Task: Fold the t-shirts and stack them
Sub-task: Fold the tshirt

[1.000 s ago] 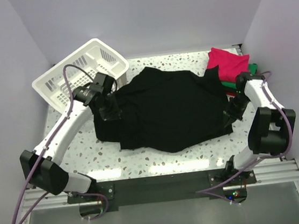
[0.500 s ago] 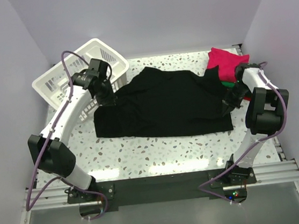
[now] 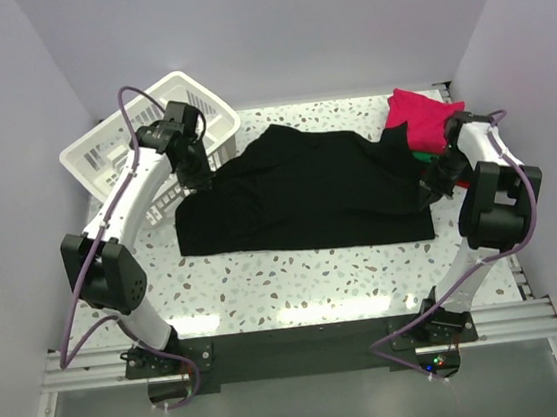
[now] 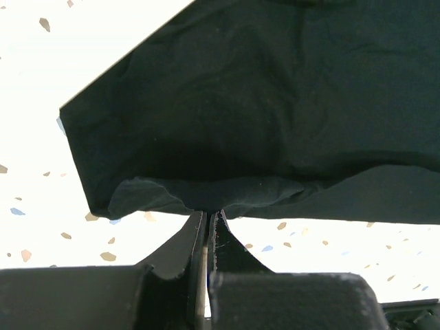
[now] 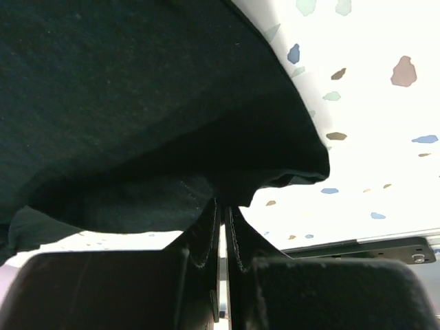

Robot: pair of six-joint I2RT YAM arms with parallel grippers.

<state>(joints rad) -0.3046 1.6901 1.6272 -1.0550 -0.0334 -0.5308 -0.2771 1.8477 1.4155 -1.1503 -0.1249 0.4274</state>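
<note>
The large black t-shirt [image 3: 307, 190] lies spread across the middle of the table, folded over with a straight front edge. My left gripper [image 3: 198, 177] is shut on its left edge, near the basket; the wrist view shows the cloth [image 4: 247, 124] pinched between the closed fingertips [image 4: 208, 214]. My right gripper [image 3: 427, 186] is shut on the shirt's right edge; the cloth [image 5: 137, 103] is pinched at the fingertips [image 5: 221, 205]. A magenta-pink shirt [image 3: 424, 116] lies on a pile at the back right, with green cloth [image 3: 471, 128] under it.
A white slatted basket [image 3: 149, 133] stands tilted at the back left, just behind my left arm. The speckled table [image 3: 296, 277] shows bare in front of the shirt. Walls close in on both sides and the back.
Both grippers have carried the shirt's near edge away from me and toward the back. The shirt's front edge went from ragged to straight, and the shirt now lies flatter and folded.
</note>
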